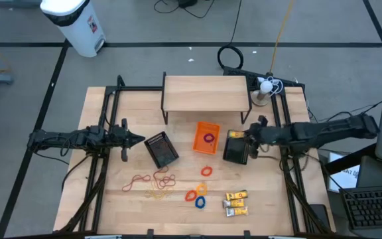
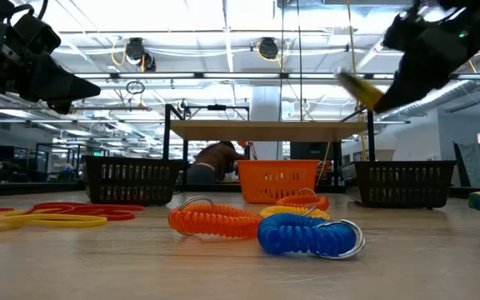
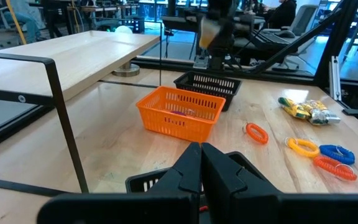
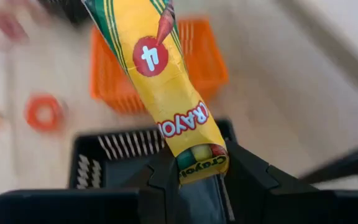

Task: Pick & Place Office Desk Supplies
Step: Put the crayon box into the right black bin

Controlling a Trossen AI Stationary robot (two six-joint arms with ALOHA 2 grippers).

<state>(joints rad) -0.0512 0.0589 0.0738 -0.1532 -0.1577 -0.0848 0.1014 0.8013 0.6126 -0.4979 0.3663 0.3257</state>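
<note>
My right gripper [image 4: 199,169] hangs above the right black mesh bin [image 1: 235,149], shut on a yellow crayon packet [image 4: 157,74]. The low view shows the packet [image 2: 358,88] sticking out of that gripper high over the table. Three more yellow packets [image 1: 236,202] lie flat near the front right. Orange, yellow and blue coil rings [image 1: 198,195], another orange ring [image 1: 206,171] and red and tan rubber bands [image 1: 152,180] lie loose on the wood. My left gripper [image 3: 201,163] is shut and holds nothing, waiting at the table's left beside the left black bin [image 1: 161,150]. My right gripper pinches the packet's open end [image 4: 199,160], where crayon tips show, between its two fingers. The fingers slant down from the table's right side. The packet reaches forward past the fingertips along their line, lifted clear above the black bin.
An orange plastic bin [image 1: 206,137] with a ring inside stands between the two black bins. A low wooden shelf [image 1: 206,93] on black legs spans the far middle of the table. Bare wood lies along the near edge.
</note>
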